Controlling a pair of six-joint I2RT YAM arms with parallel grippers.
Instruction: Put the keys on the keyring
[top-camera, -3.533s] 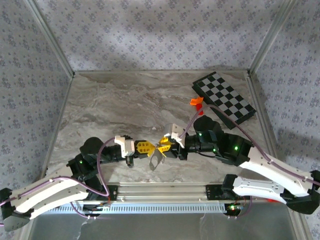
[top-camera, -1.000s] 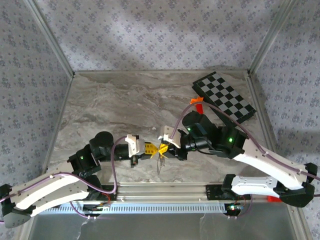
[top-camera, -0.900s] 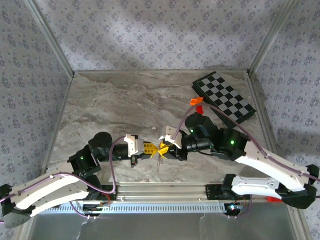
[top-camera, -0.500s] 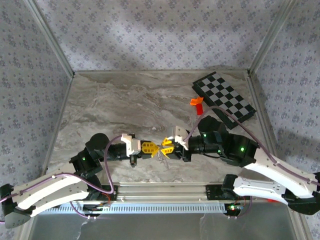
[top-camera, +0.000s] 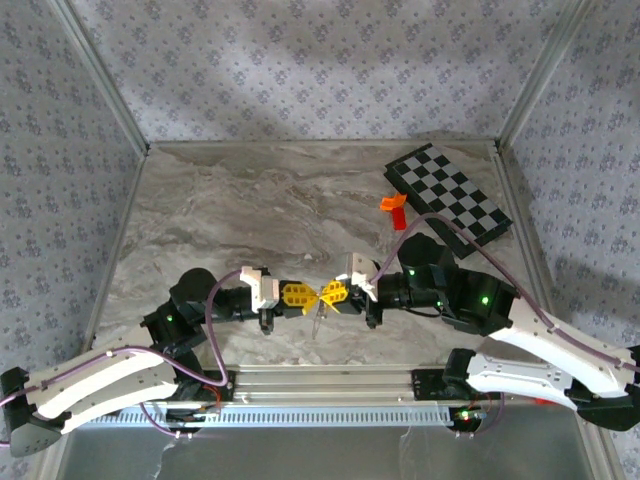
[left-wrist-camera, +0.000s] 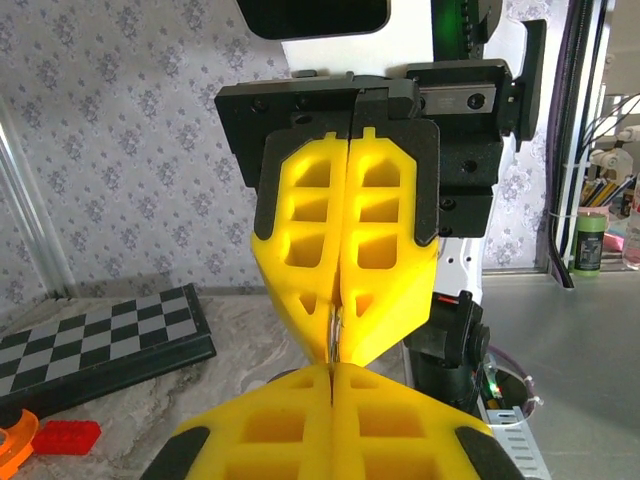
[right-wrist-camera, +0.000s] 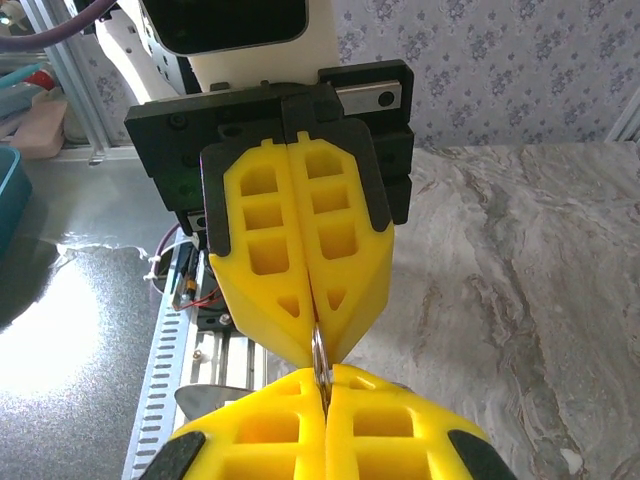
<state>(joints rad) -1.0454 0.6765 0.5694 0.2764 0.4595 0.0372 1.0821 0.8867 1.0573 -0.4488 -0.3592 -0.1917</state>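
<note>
Top external: left gripper and right gripper tip to tip above the near middle of the marble tabletop, the yellow pads of each pressed shut. Just below the meeting point, a thin silvery strand of the keyring hanging toward the near edge, too fine here to tell ring from chain. At the far right of the tabletop, a black-and-white chessboard lying at an angle. Just left of its near-left end, an orange block with a red block just beside it on the near side.

Left wrist: left gripper along the bottom edge, pads closed flush on a centre seam. Facing it from above, the right gripper, likewise closed, tip down against the left one's tip. In the seam at that tip, a thin silvery edge of the keyring, pinched between the pads and running down into the left gripper's seam. Behind on the left, the chessboard, with the red block and orange block low in the corner.

Right wrist: right gripper at the bottom, pads together. Opposite, the left gripper, shut and tip to tip with it. Across the two seams, the keyring edge-on as a slim silvery arc, clamped at both ends. To the right, bare marble tabletop.
</note>
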